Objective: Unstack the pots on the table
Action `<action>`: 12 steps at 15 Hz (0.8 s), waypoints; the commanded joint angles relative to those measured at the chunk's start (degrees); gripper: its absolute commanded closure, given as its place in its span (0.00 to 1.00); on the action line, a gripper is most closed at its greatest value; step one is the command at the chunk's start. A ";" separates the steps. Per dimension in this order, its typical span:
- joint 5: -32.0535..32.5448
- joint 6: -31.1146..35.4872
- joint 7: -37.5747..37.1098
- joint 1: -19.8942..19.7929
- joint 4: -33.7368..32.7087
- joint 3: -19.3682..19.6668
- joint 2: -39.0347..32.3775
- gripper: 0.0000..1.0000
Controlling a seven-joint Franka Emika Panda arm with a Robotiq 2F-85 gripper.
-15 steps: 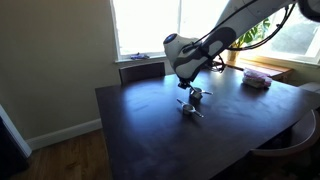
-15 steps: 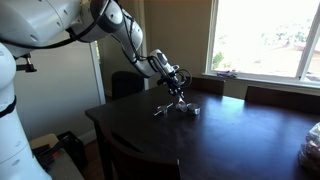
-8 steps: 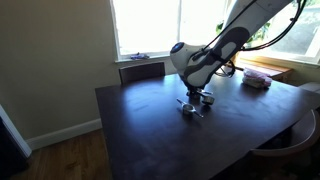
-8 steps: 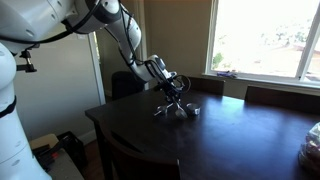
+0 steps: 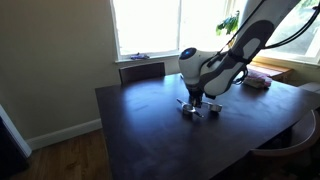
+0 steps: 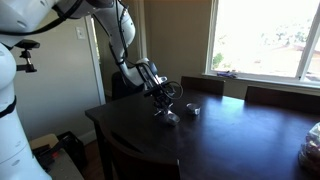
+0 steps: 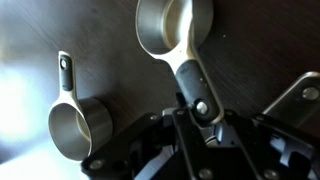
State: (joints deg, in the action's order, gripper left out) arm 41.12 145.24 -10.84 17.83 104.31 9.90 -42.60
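Observation:
Small grey metal pots lie on the dark brown table [image 5: 140,130]. In the wrist view my gripper [image 7: 196,108] is opening around the straight handle of one pot [image 7: 172,25], whose bowl lies just ahead of the fingers. A second pot [image 7: 80,126] sits apart to the left with its handle pointing up. The handle of a third pot [image 7: 296,95] shows at the right edge. In both exterior views the gripper [image 5: 197,100] [image 6: 165,102] is low over the table, with one pot [image 6: 171,118] below it and another pot [image 6: 193,110] nearby.
Chair backs stand at the table's far side [image 5: 141,70] and near side [image 6: 140,160]. A pinkish folded item [image 5: 257,79] lies on the table near the window. The robot arm [image 5: 235,60] reaches over the table from the right.
The gripper has lowered and shifted sideways along the table with a pot by its handle, away from one pot and toward another. The arm has drawn back toward its base.

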 commanded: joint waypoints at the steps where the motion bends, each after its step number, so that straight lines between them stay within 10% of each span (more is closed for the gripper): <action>1: 3.83 5.12 -3.40 -0.10 13.63 -0.45 10.46 0.45; 8: 1.09 6.77 -2.51 -3.73 20.20 -3.17 19.93 0.01; 12: -6.67 5.08 0.65 -7.58 16.17 -5.72 20.52 0.00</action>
State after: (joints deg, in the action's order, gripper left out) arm 38.82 150.56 -12.23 13.35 120.22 6.48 -24.46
